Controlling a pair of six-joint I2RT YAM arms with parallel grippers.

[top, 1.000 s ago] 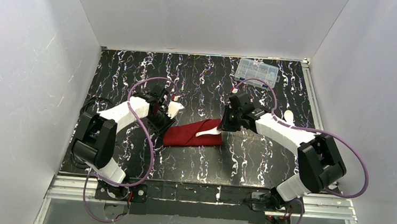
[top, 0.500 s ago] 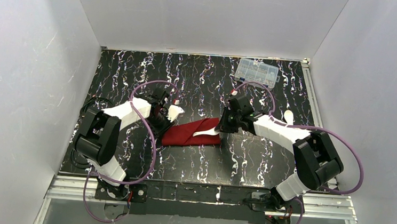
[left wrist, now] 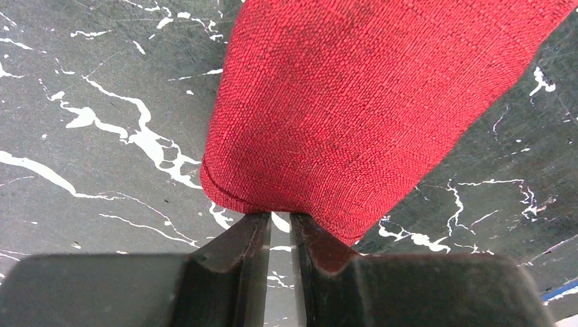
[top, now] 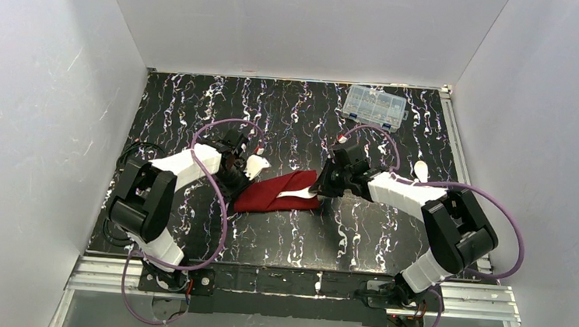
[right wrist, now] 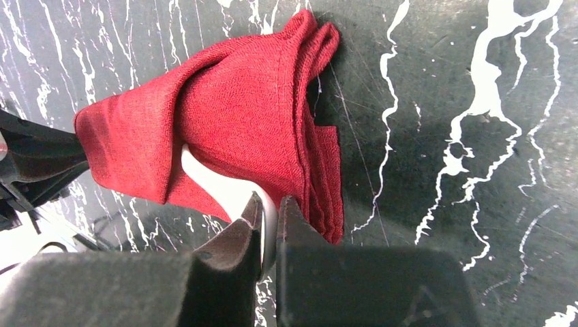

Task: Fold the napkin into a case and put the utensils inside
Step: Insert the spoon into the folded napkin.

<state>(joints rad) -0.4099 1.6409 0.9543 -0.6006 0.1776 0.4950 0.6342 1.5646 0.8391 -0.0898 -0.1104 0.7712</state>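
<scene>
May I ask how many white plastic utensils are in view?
2. One utensil is held by the right gripper, its far end tucked into the red case; the other utensil lies on the table beyond the right arm, partly hidden.

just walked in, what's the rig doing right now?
The right arm's fingers are shut on a white utensil, whose far end runs under a fold of the red napkin. The napkin lies folded into a pouch mid-table. The left arm's fingers sit nearly together at the pouch's left end; I can't tell whether they pinch it. A second utensil lies on the table beyond the right arm, not yet in.
</scene>
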